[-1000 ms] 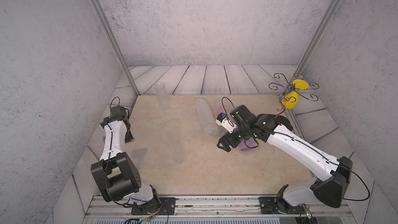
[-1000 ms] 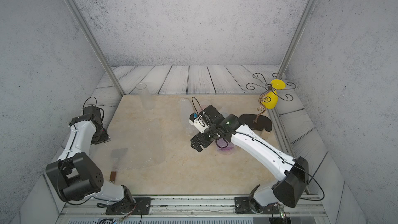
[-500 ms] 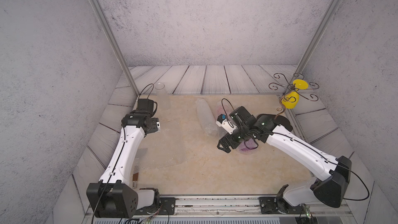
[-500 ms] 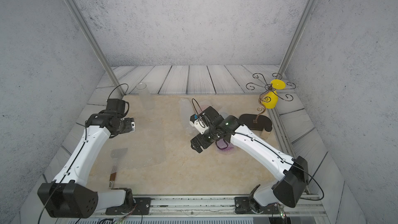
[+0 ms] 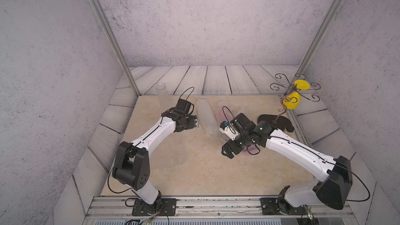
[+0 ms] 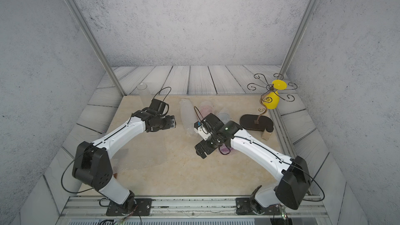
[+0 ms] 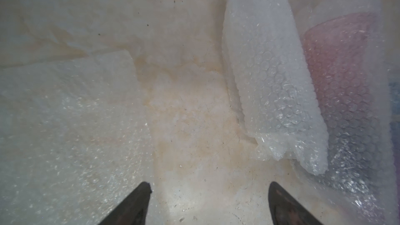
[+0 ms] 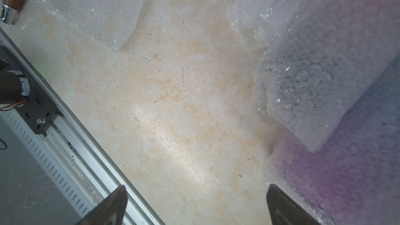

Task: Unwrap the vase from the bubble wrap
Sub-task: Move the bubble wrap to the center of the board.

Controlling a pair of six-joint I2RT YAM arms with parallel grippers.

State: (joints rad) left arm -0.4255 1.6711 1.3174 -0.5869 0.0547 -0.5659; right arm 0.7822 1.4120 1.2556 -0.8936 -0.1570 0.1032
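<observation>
The left gripper [image 7: 210, 191] hangs with its two dark fingers spread wide and nothing between them, only the bare beige marble-look tabletop [image 7: 190, 109] underneath. One fingertip sits at the edge of a flat crinkled sheet of clear bubble wrap [image 7: 65, 115] spread on the table. Ahead of the other fingertip, and apart from it, lies a rolled tube of clear bubble wrap [image 7: 270, 72], its ragged end turned back toward the jaws. Against the far side of that tube is a pink-and-purple bundle under bubble wrap [image 7: 339, 72]. Its colour shows dimly through the bubbles, and I cannot make out the vase's outline inside.

The right gripper [image 8: 197, 191] is just as wide and just as empty, over bare table. The purple end of the bundle lies right beside one of its fingertips. Whether they touch I cannot tell. The tube rests slanted beside the bundle, further out from these jaws.

In both top views the tube runs lengthwise between the two grippers. The left gripper is close on its left, and the right gripper is at its near end, with the bundle mostly hidden beneath the right arm.

In the back right corner a yellow flared vessel [image 5: 292, 102] hangs on a curled wire stand with a dark oval base [image 5: 273, 121], well apart from the jaws.
</observation>
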